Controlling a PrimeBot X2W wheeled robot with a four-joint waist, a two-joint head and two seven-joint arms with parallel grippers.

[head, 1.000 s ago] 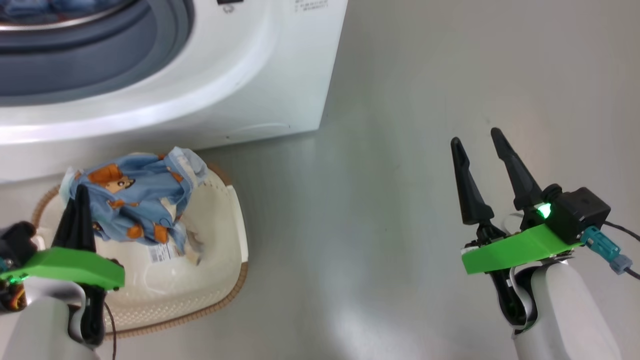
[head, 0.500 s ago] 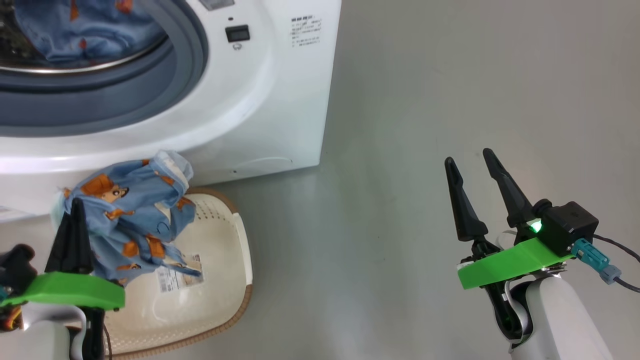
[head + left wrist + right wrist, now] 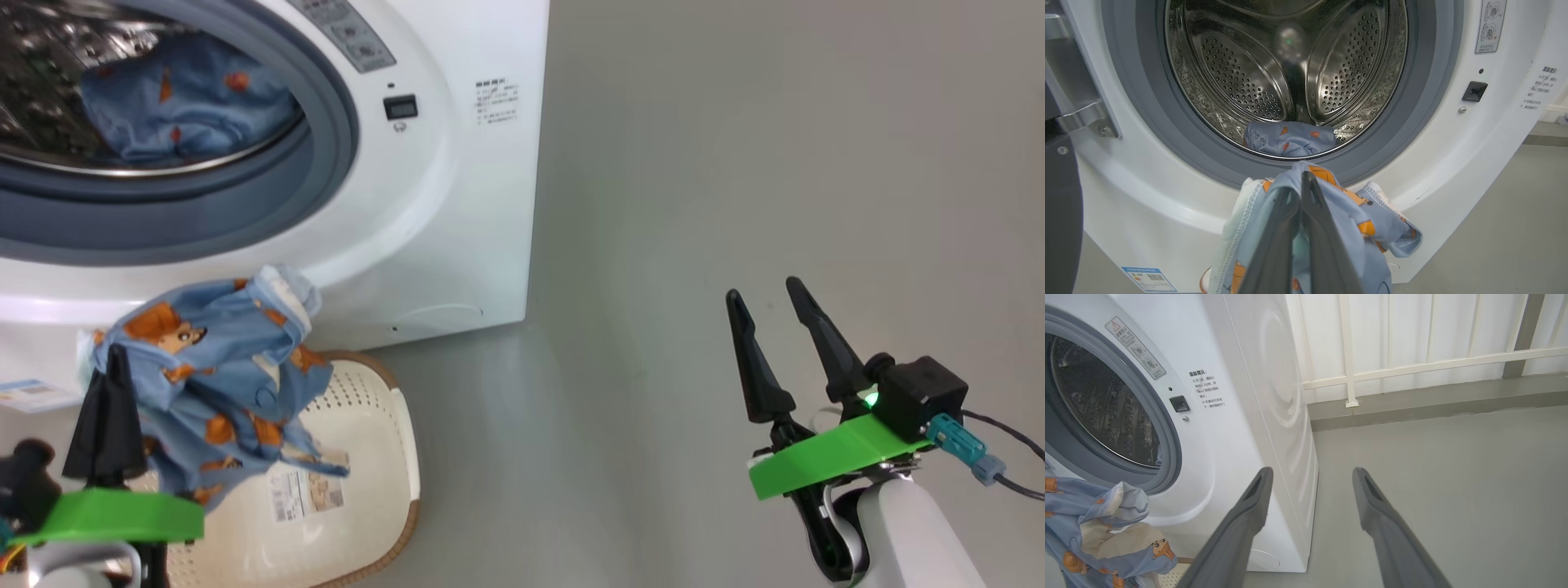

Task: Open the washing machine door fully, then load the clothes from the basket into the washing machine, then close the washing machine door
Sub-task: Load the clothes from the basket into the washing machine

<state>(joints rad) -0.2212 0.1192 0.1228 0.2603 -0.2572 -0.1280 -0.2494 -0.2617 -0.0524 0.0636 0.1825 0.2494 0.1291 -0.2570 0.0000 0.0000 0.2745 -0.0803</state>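
Blue clothes [image 3: 220, 384] between left fingers [image 3: 106, 425]

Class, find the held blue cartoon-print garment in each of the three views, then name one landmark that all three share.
Head view: garment at lower left, hanging from the shut left gripper over the basket.
Left wrist view: bottom centre, draped around that gripper's fingers, below the drum.
Right wrist view: lower left corner.
Shared landmark: the black latch slot on the front of the washing machine, right of the drum.

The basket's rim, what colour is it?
Brown, woven-looking, around the cream basket; best seen in the head view.
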